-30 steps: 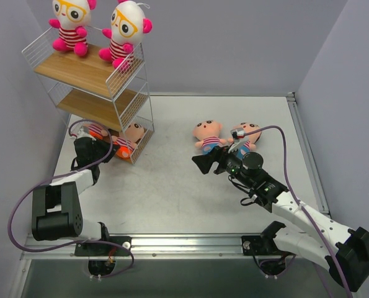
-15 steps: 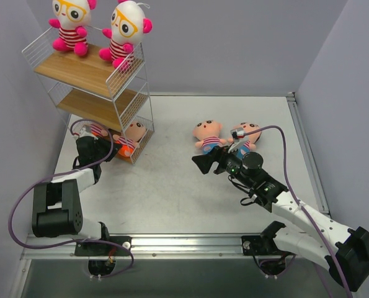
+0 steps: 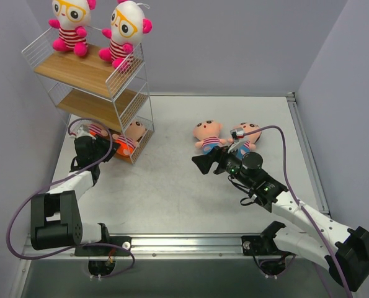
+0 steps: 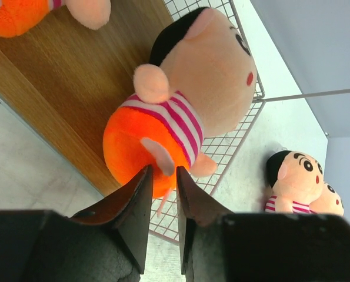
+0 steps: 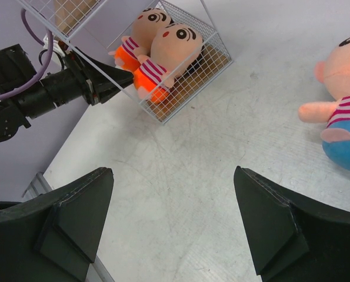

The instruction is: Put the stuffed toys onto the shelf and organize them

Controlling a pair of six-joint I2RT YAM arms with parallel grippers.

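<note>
The shelf stands at the back left, with two white-headed stuffed toys sitting on its top board. On the bottom board lie two peach toys in orange bottoms. My left gripper is at the near toy's orange bottom, jaws slightly parted, with its foot just at the tips. Two more peach toys lie on the table. My right gripper hovers wide open over bare table beside the blue-bottomed toy.
The shelf's middle board holds nothing. A wire mesh wall closes the shelf's end nearest the table toys. The right arm's purple cable loops above the table. Grey walls close in the left, back and right sides.
My left gripper's jaws have parted from tightly shut to a narrow gap at the orange toy's bottom. The left arm's elbow shifted slightly nearer. The right arm has not moved.
</note>
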